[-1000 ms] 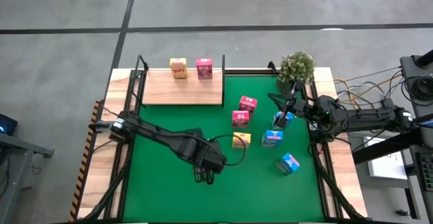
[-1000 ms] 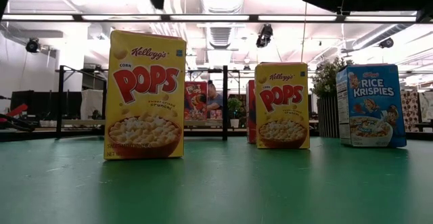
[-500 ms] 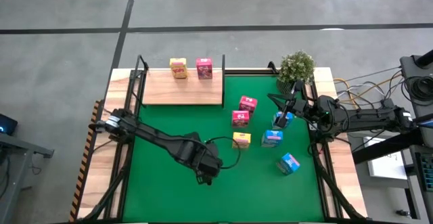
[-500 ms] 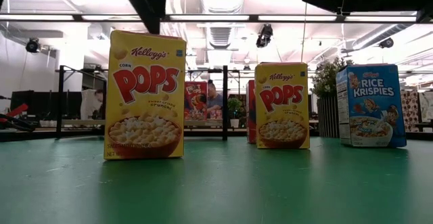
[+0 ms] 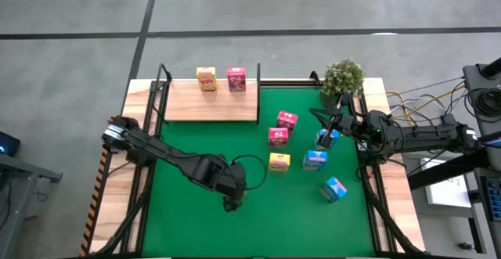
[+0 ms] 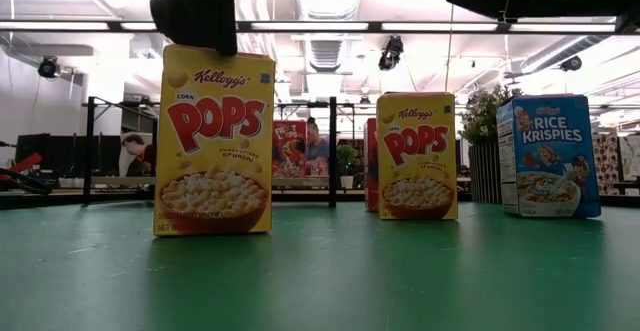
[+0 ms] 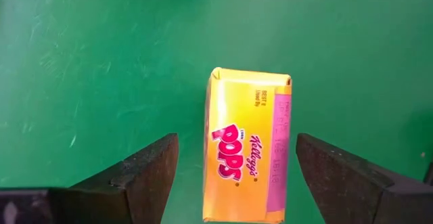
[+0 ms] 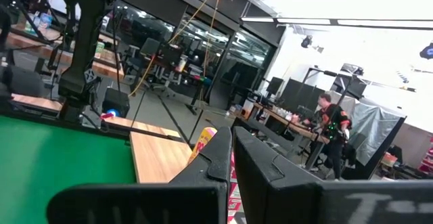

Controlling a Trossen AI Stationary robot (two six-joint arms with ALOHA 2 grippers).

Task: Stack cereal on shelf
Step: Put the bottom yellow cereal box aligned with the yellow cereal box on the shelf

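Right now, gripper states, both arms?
Left gripper: open, above a yellow cereal box, holding nothing.
Right gripper: closed, empty, at the mat's right edge.

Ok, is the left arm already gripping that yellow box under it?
No, in the left wrist view the left gripper stands open, its fingers clear of the yellow box on either side.

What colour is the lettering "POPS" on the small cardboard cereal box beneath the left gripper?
Red, on the yellow cardboard cereal box; clearest in the low view.
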